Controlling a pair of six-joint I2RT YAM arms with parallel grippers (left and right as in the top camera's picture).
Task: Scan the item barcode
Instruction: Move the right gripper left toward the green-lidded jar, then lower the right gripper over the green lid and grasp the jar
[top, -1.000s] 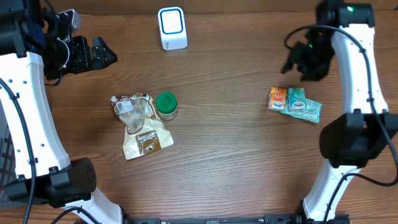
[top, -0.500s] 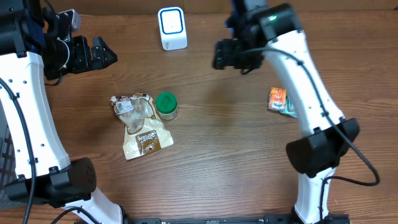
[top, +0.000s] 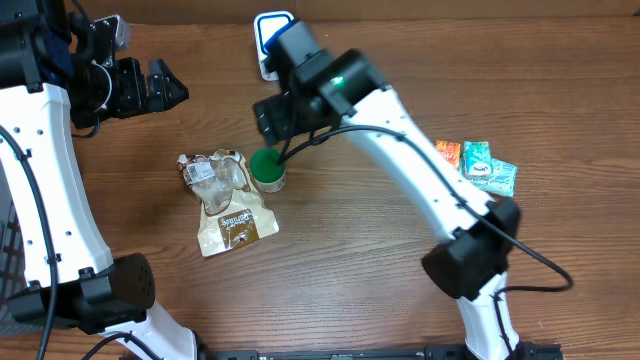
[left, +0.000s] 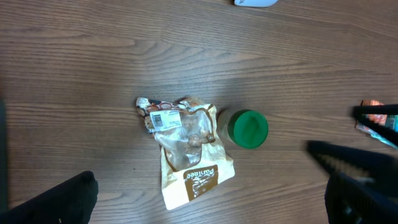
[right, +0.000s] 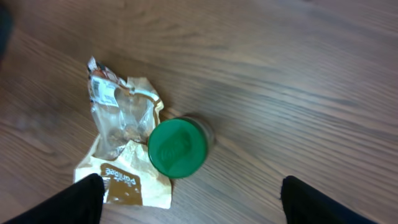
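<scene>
Right fingers (right: 81, 202) wide apart — empty — above the green-lidded jar (right: 177, 148).

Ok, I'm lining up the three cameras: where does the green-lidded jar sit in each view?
Overhead: green-lidded jar left of centre.
Left wrist: jar right of centre.
Right wrist: jar near centre, slightly low.
Shared landmark: the crumpled snack bag lies just left of it in every picture.
</scene>
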